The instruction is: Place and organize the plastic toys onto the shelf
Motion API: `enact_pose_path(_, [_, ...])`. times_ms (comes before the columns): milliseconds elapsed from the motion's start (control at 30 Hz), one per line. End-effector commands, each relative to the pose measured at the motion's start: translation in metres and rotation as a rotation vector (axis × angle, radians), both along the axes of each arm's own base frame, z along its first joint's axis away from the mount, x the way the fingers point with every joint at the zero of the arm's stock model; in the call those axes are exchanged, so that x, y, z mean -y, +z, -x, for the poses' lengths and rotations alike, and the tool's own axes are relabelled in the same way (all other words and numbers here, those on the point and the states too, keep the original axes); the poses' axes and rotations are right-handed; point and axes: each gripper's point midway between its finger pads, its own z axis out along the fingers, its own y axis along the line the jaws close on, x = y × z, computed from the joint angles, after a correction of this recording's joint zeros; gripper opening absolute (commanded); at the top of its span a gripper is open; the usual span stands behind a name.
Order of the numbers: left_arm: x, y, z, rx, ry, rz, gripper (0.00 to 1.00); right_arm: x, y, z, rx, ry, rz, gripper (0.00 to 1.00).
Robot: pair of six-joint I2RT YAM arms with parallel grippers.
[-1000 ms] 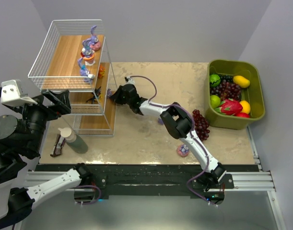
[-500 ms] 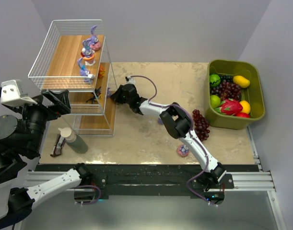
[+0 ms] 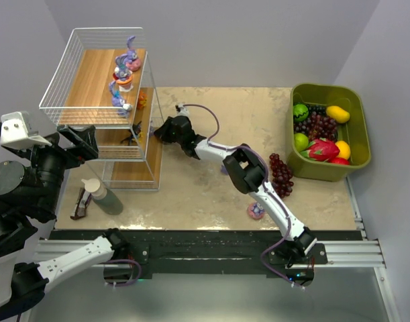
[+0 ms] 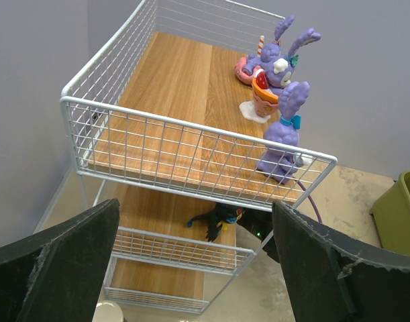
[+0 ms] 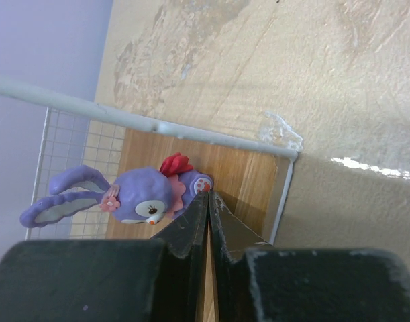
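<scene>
Two fingers (image 5: 190, 231) of the right gripper (image 5: 209, 198) are pressed shut, tips just beside a purple bunny toy (image 5: 141, 194) lying on a lower board of the shelf (image 5: 238, 178), while the left gripper (image 4: 198, 268) hangs wide open before the top tier, where other toys (image 4: 283, 131) stand.

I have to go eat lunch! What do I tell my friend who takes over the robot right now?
Left gripper: open, empty, facing the shelf.
Right gripper: shut, tips against a purple bunny over a lower shelf board; whether it pinches the bunny is unclear.
Done: three toys on the top tier, black insect toy below.
Left: the pink-based figurine on the table.
</scene>
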Motion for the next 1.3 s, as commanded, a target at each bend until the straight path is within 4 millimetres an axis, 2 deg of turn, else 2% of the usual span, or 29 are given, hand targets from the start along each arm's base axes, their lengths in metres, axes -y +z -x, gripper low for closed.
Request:
enact_pose_path(0, [-0.002,0.006,-0.001,0.011,0.014,-0.003,0.99,-0.005,0.007,-0.006,0.025,0.019,-0.016,0.09])
enact_pose_path(367, [-0.002,0.006,-0.001,0.01,0.014,-0.007,0.99,-0.006,-0.002,-0.012,0.017,0.006,-0.019,0.15])
enact_pose_path(433, [-0.002,0.006,-0.001,0.011,0.014,-0.006,0.99,-0.007,-0.001,-0.013,0.021,0.01,-0.024,0.2])
enact_pose_path(667, [-0.002,0.007,-0.001,0.012,0.014,-0.007,0.99,-0.003,0.002,-0.012,0.023,0.011,-0.019,0.23])
enact_pose_path(700, [-0.002,0.007,-0.001,0.013,0.014,-0.005,1.0,-0.004,0.011,-0.012,0.034,0.011,-0.025,0.23])
enact_pose_path(800, [-0.002,0.007,-0.001,0.014,0.014,-0.004,0.99,0.002,0.016,-0.011,0.048,-0.003,-0.017,0.25])
enact_pose_path(1133, [-0.003,0.009,0.0,0.022,0.01,0.003,1.0,0.022,0.06,-0.017,0.099,-0.068,0.034,0.34])
enact_pose_path(1167, [-0.003,0.009,0.001,0.022,0.008,0.001,0.99,0.023,0.072,-0.017,0.111,-0.067,0.03,0.35])
enact_pose_path(1233, [-0.002,0.01,0.001,0.025,0.004,0.003,0.99,0.027,0.077,-0.016,0.123,-0.06,0.046,0.4])
enact_pose_path(1267, [-0.002,0.011,0.001,0.03,0.002,0.007,1.0,0.031,0.096,-0.015,0.142,-0.064,0.036,0.41])
